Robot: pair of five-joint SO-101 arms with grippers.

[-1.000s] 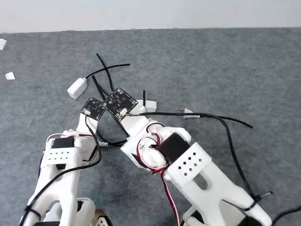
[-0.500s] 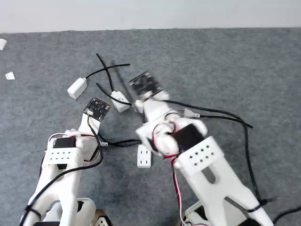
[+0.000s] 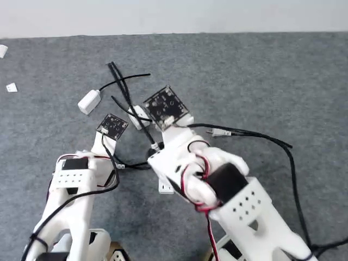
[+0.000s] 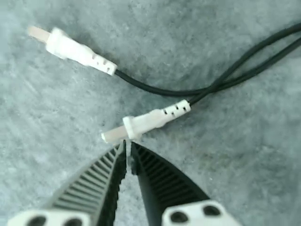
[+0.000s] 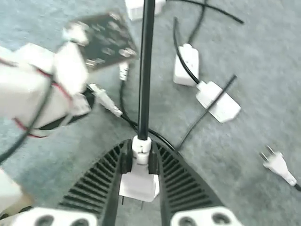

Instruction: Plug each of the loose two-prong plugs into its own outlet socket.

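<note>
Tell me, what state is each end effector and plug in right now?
Left end effector: shut, holding nothing.
Right end effector: shut on held plug.
That held plug: gripped, prongs bare, not in a socket.
Nearer plug: lying loose, unplugged.
Farther plug: lying loose, unplugged.

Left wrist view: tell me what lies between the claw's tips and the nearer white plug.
Nothing. In the left wrist view the left claw sits right at the nearer plug, with at most a sliver of grey carpet between.
</note>
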